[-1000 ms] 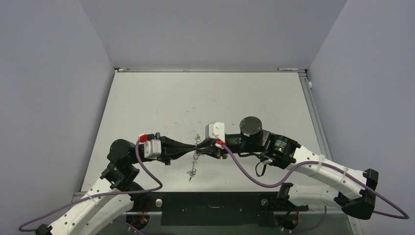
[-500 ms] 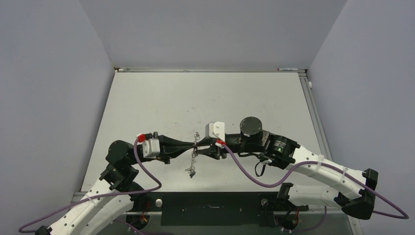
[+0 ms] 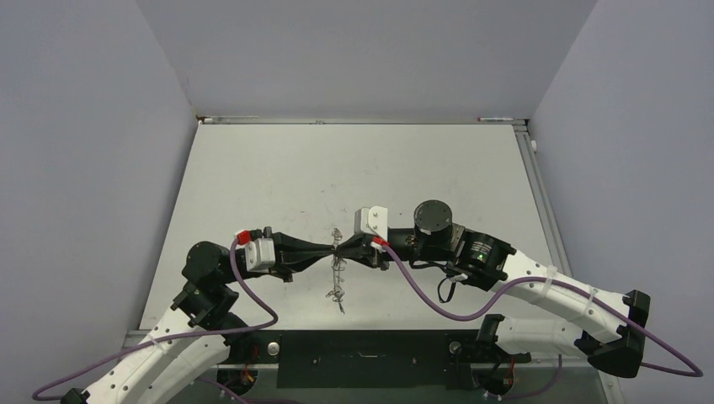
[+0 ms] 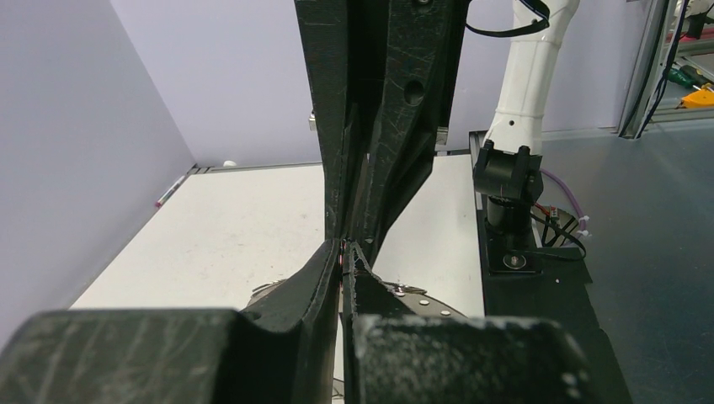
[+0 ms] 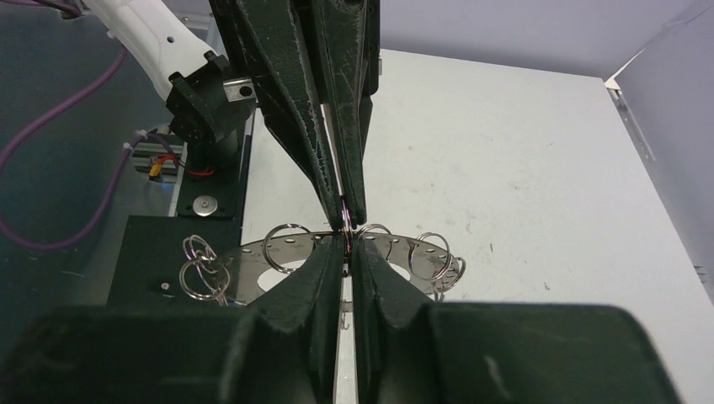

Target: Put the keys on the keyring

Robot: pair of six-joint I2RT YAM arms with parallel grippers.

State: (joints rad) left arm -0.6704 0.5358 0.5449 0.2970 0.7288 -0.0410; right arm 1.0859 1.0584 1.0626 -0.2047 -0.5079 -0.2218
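Though the keyring (image 5: 404,252) has swung slightly at centre frame, left tool (image 3: 328,249) stays pinched shut and right tool (image 3: 344,247) has just closed. The right apparently holds its rim; threading looks unfinished.

Keyring (image 5: 391,248): wide flat grey metal ring. Small holes are punched round the band and thin wire loops (image 5: 288,248) are strung along the rim. It sits over the near middle of the tabletop, spanning near-to-far. It is pinched at the rim where the left gripper (image 5: 345,220) and right gripper (image 5: 347,248) meet tip to tip, fingers closed tight. A cluster of loops trails toward the near edge. Tilt not determinable. Blue tag not discernible. Key: cannot be picked out among the loops.
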